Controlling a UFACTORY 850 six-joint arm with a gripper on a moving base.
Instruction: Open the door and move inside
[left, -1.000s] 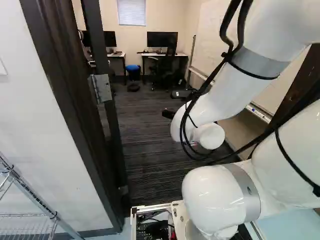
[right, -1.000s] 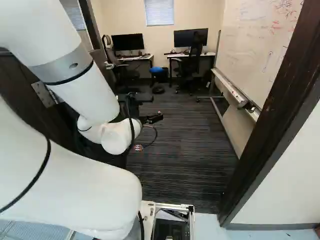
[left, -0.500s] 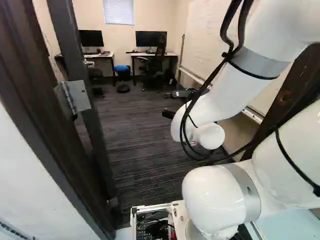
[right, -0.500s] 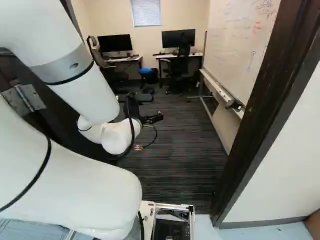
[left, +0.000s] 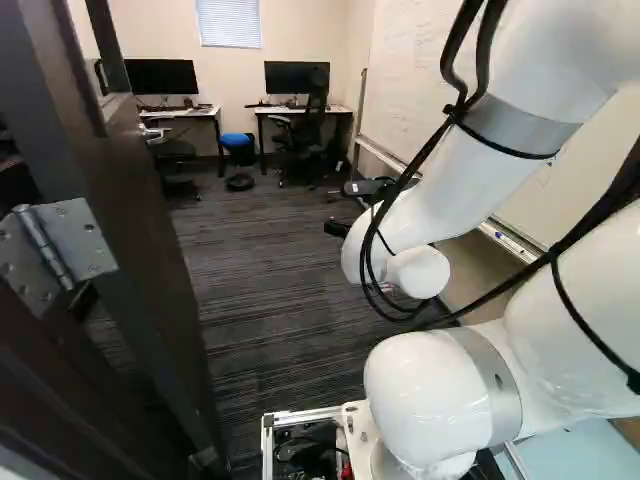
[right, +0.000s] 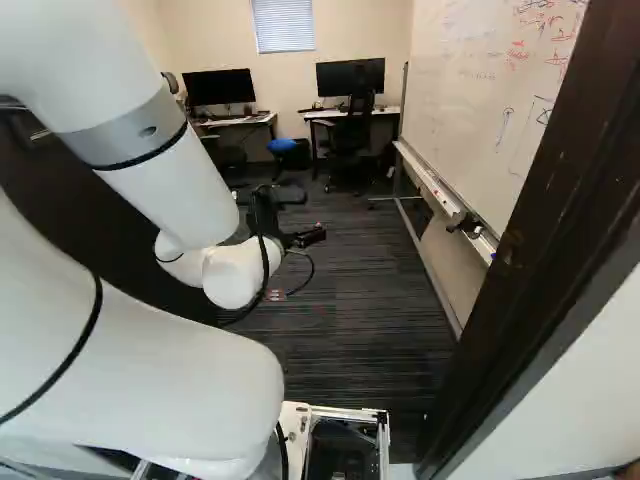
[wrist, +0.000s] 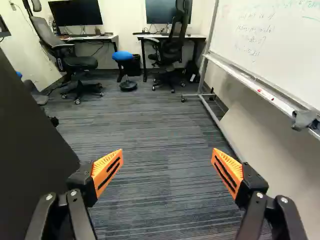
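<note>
The tool (right: 306, 215) is open, its orange-padded fingers well apart. The door (left: 135, 190) stands ajar beside the tool, to its left; the whiteboard (wrist: 265, 45) lies to its right, the blue-seated stool (wrist: 122, 56) ahead.

Arm casing (left: 430, 395): white, smooth, glossy, plastic-like. Black two-fingered tool (right: 307, 238): mostly matt; orange pads (wrist: 102, 165) finely ribbed, rubbery-looking. Dark brown door (left: 135, 205): smooth, low sheen. Silver-grey hinge (left: 83, 238): metal, dull finish. Dark striped carpet (wrist: 150, 130): matt textile, rough-looking. White writing board (wrist: 265, 47): smooth, slight sheen. Dark brown door frame (right: 545, 225): wood-like, scuffed.
</note>
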